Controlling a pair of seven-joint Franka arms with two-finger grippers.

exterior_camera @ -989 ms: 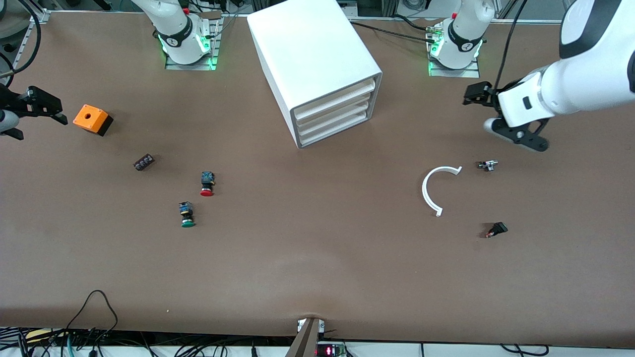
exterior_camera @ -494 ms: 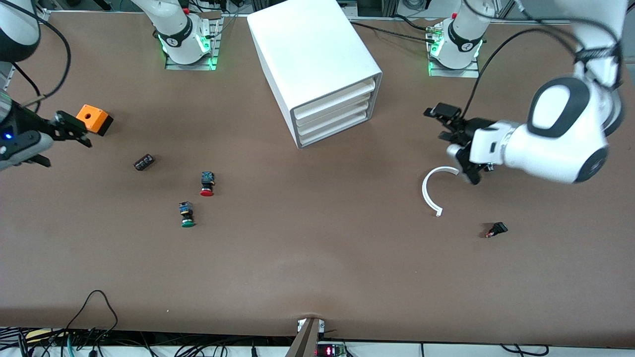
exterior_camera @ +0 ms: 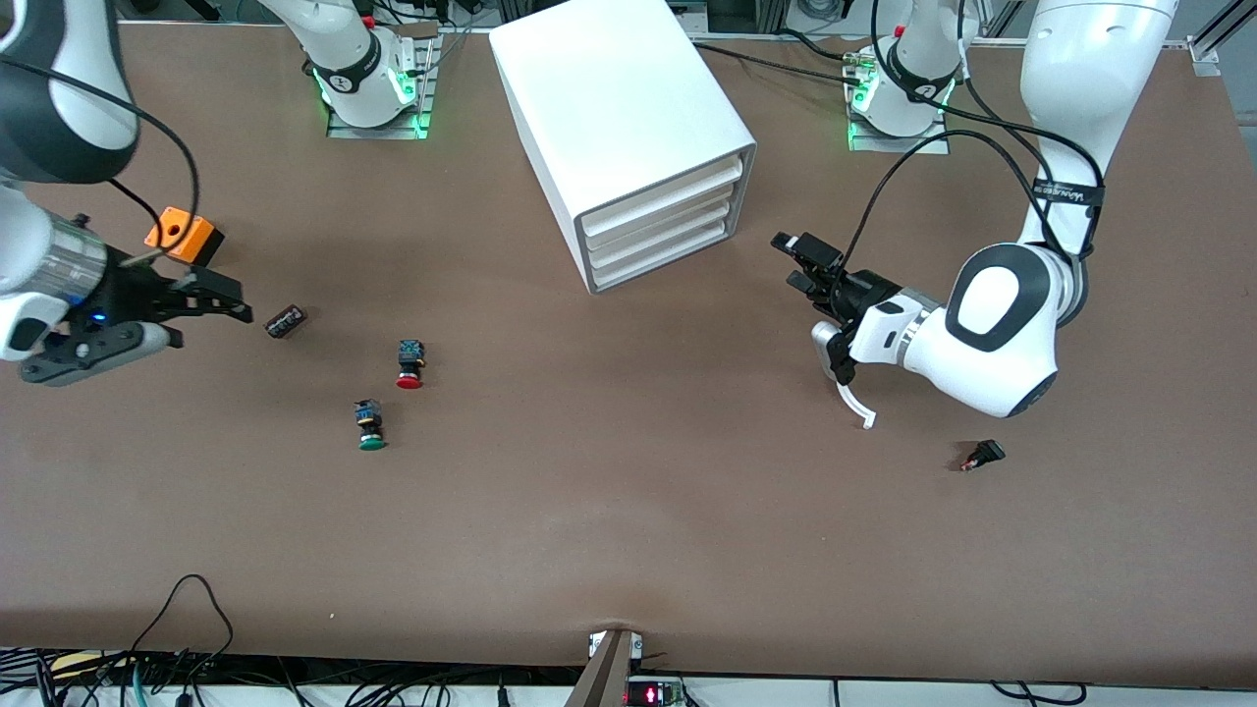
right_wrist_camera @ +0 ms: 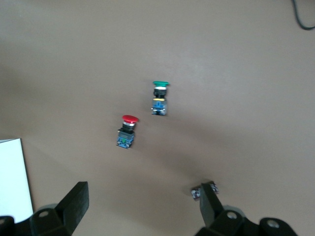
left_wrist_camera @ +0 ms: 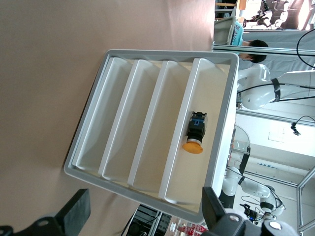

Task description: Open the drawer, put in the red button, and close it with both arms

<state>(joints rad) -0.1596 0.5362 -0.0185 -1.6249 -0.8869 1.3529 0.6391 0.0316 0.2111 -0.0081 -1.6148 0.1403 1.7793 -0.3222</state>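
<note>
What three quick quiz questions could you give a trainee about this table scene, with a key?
1. True or false: the red button lies inside the drawer.
2. Which lies nearest the front camera? A) red button B) green button C) orange box
3. Fill in: the left gripper, over the table beside the cabinet, and the right gripper, near the orange box, both have fingers ____.

Key: 1 false, it lies on the table; 2 B; 3 open.
</note>
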